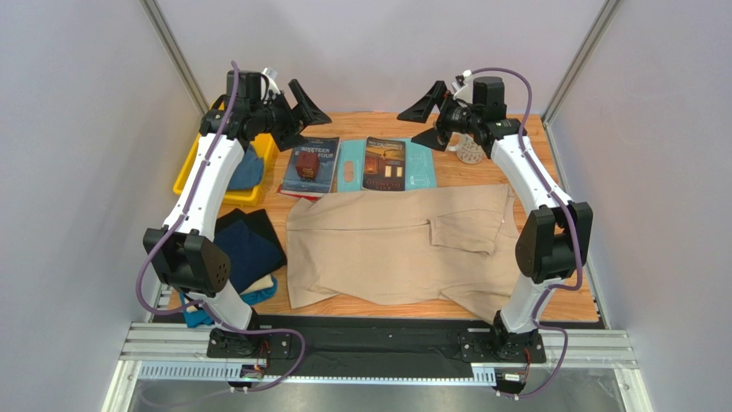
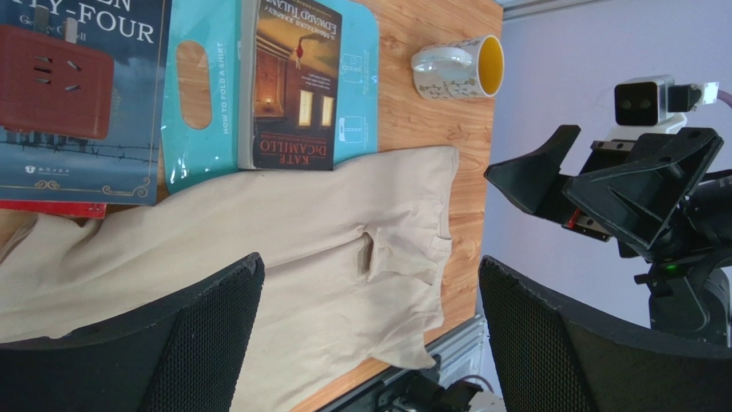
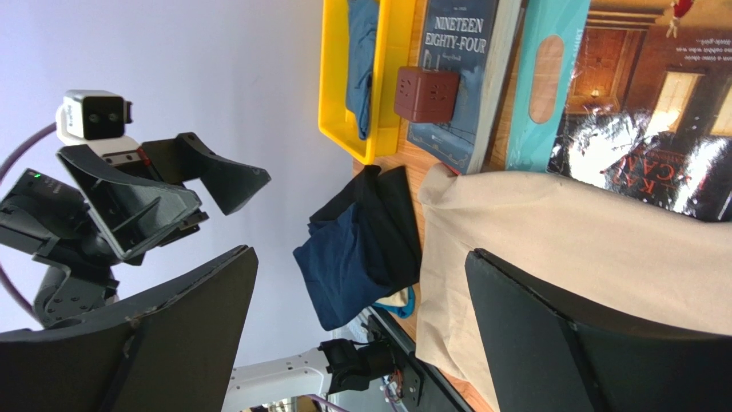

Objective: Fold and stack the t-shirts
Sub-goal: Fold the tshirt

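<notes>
A large beige t-shirt point(image 1: 404, 245) lies spread flat across the middle of the table, one sleeve folded onto its chest; it also shows in the wrist views point(image 2: 283, 232) point(image 3: 584, 249). Dark navy shirts point(image 1: 249, 249) point(image 3: 344, 275) are piled at the left edge, with a teal shirt point(image 1: 198, 313) under them. A dusty blue shirt point(image 1: 247, 170) sits in the yellow bin. My left gripper point(image 1: 301, 120) point(image 2: 369, 266) and right gripper point(image 1: 427, 120) point(image 3: 361, 256) hang high above the far side of the table, facing each other. Both are open and hold nothing.
The yellow bin point(image 1: 193, 167) stands at the far left. Two books point(image 1: 311, 165) point(image 1: 384, 163) lie along the back, the right one on a light-teal board point(image 1: 421, 167). A small red cube point(image 3: 427, 93) rests on the left book. A mug point(image 1: 468, 150) lies at the back right.
</notes>
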